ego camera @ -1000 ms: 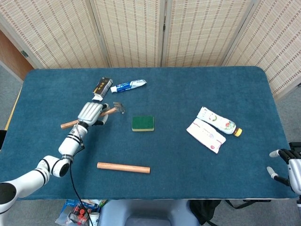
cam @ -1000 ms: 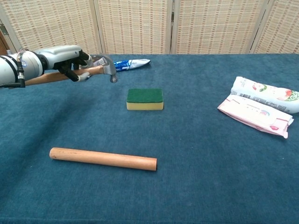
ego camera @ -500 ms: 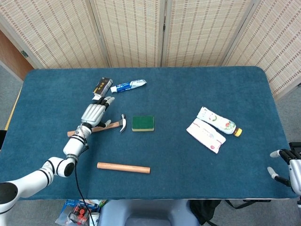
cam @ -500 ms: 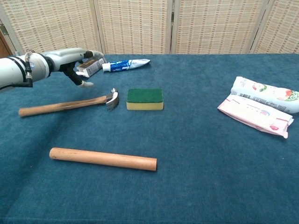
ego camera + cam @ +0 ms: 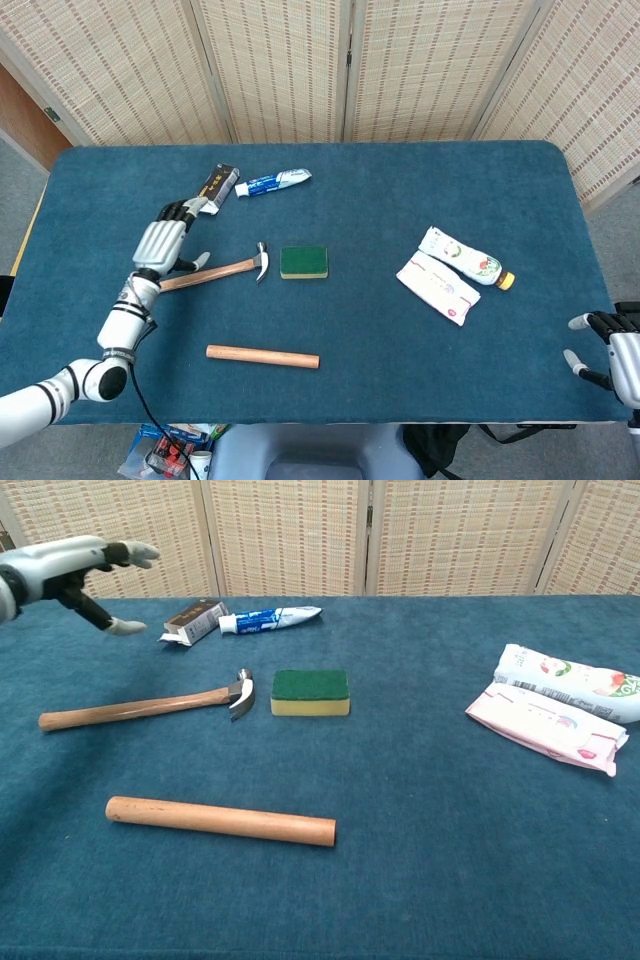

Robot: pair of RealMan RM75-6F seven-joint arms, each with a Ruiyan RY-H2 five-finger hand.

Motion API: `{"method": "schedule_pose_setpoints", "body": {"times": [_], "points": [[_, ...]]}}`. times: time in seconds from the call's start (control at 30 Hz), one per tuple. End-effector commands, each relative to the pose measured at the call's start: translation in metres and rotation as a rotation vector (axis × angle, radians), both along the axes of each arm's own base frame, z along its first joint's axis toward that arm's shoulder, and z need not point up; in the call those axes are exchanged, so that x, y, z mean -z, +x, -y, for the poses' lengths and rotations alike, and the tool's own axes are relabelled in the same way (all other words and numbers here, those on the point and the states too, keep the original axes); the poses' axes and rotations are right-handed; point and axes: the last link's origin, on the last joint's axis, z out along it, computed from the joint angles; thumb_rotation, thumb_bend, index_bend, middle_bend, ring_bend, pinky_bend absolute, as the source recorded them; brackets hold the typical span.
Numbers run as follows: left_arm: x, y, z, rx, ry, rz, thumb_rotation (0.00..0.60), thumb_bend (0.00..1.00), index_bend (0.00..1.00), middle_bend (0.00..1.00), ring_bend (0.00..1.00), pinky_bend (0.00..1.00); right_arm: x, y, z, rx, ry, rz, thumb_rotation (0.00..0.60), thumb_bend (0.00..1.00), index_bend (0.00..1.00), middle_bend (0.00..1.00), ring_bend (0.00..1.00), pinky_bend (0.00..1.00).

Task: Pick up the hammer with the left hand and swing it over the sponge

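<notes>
The hammer (image 5: 218, 270) (image 5: 140, 706), with a wooden handle and steel head, lies flat on the blue table, its head just left of the green and yellow sponge (image 5: 304, 262) (image 5: 310, 692). My left hand (image 5: 162, 243) (image 5: 72, 564) hovers open above the handle's left part, fingers spread, holding nothing. My right hand (image 5: 612, 350) shows at the head view's lower right edge, off the table, its fingers slightly apart and holding nothing.
A wooden rod (image 5: 262, 356) (image 5: 220, 820) lies in front of the hammer. A small box (image 5: 217, 186) (image 5: 194, 620) and a toothpaste tube (image 5: 272, 182) (image 5: 268, 618) lie behind it. One wipe packet (image 5: 438, 288) (image 5: 545, 723) and a bottle (image 5: 462, 256) sit at the right.
My left hand let go of the hammer, which dropped from mid-air onto the table beside the sponge. The hand then rose and drew back to the left.
</notes>
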Motion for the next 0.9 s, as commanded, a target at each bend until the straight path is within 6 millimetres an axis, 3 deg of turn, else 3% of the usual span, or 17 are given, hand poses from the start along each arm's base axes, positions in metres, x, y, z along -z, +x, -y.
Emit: {"method": "schedule_pose_setpoints", "body": {"times": [0.03, 0.27, 0.47, 0.67, 0.9], "points": [[-0.036, -0.036, 0.038, -0.09, 0.103, -0.052, 0.6, 0.29, 0.0, 0.0, 0.0, 0.03, 0.0, 0.001, 0.002, -0.009, 0.001, 0.0, 0.6, 0.22, 0.42, 0.4, 0.34, 0.38], [-0.056, -0.067, 0.098, -0.127, 0.203, -0.072, 0.6, 0.29, 0.0, 0.0, 0.0, 0.03, 0.001, 0.005, 0.007, -0.039, 0.003, -0.003, 0.6, 0.22, 0.42, 0.4, 0.34, 0.38], [-0.063, -0.081, 0.144, -0.154, 0.268, -0.07, 0.6, 0.29, 0.0, 0.0, 0.0, 0.03, 0.003, 0.008, 0.012, -0.058, 0.02, -0.004, 0.6, 0.22, 0.42, 0.4, 0.34, 0.38], [-0.066, -0.083, 0.171, -0.166, 0.295, -0.074, 0.6, 0.29, 0.0, 0.0, 0.0, 0.03, 0.004, 0.012, 0.015, -0.076, 0.031, -0.001, 0.6, 0.21, 0.42, 0.4, 0.34, 0.38], [-0.065, -0.083, 0.186, -0.186, 0.27, -0.081, 0.6, 0.29, 0.0, 0.0, 0.0, 0.03, 0.004, 0.011, 0.016, -0.067, 0.03, -0.001, 0.6, 0.21, 0.42, 0.4, 0.34, 0.38]]}}
